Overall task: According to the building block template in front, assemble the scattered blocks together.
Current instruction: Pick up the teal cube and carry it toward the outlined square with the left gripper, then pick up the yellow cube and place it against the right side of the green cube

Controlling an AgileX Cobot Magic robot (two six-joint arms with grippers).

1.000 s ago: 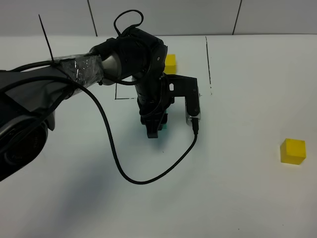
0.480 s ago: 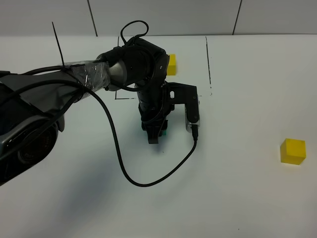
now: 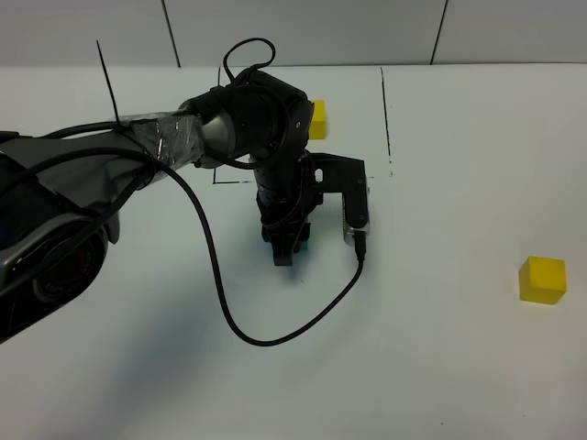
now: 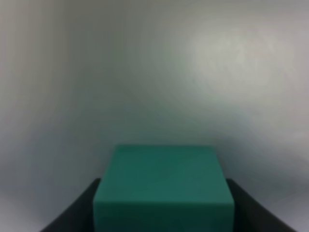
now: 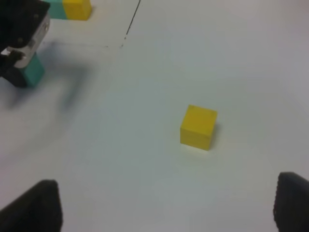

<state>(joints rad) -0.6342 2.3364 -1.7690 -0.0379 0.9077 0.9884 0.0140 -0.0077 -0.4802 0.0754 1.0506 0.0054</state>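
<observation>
The teal cube [image 4: 164, 188] sits between the two dark fingers [image 4: 72, 215] of my left gripper [image 3: 286, 247], which is shut on it low over the white table. In the exterior view only a teal edge [image 3: 304, 241] shows beside the gripper. The yellow cube [image 3: 541, 280] lies alone at the right, far from the teal one. My right gripper [image 5: 164, 205] is open and empty, short of the yellow cube [image 5: 198, 126]. The template's yellow half [image 3: 316, 119] shows behind the left arm. Its teal half is hidden there but shows in the right wrist view [image 5: 70, 8].
A thin black vertical line [image 3: 386, 115] is drawn on the table right of the template. A black cable [image 3: 238, 325] loops from the left arm over the table in front. The left arm [image 3: 138, 147] spans the left half of the table.
One second ago the left gripper and the teal cube were slightly farther back; they shifted a little toward the front. Nothing has moved in the last half second.
</observation>
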